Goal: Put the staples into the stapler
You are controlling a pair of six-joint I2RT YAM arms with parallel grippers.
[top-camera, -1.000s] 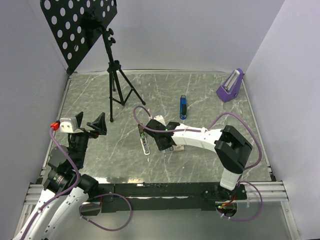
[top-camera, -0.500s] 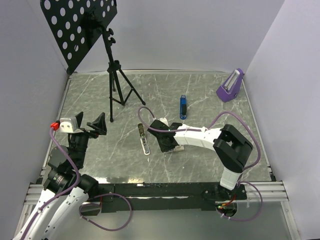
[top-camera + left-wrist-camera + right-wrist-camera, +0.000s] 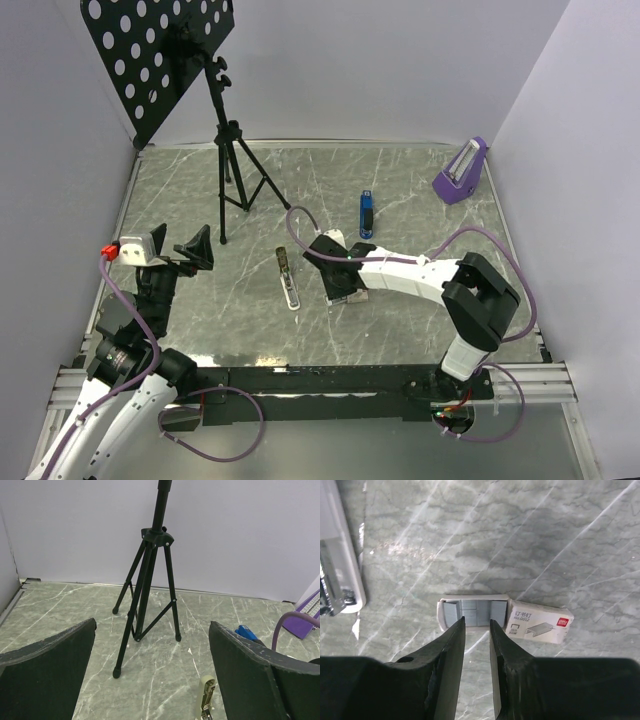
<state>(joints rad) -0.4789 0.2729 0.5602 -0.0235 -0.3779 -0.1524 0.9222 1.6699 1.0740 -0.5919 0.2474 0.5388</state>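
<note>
The staples lie on the marble table as a pale cardboard box (image 3: 538, 625) with red print, its tray (image 3: 472, 611) slid out to the left and full of grey staple strips. My right gripper (image 3: 476, 624) hovers over the tray's near edge, jaws a narrow gap apart with nothing between them. In the top view the box shows just in front of the right gripper (image 3: 338, 278). The stapler (image 3: 288, 278) lies opened flat to the left of it, and its pale end (image 3: 340, 580) shows at the wrist view's left edge. My left gripper (image 3: 178, 250) hangs wide open and empty, well left of the stapler (image 3: 206, 696).
A black music stand's tripod (image 3: 236, 180) stands at the back left, its legs (image 3: 145, 600) ahead of my left gripper. A blue flat object (image 3: 366, 213) lies behind the right gripper. A purple wedge-shaped object (image 3: 461, 171) sits at the back right corner.
My right gripper has shifted right, away from the stapler, and its jaws have parted from shut. The left arm has not moved.
</note>
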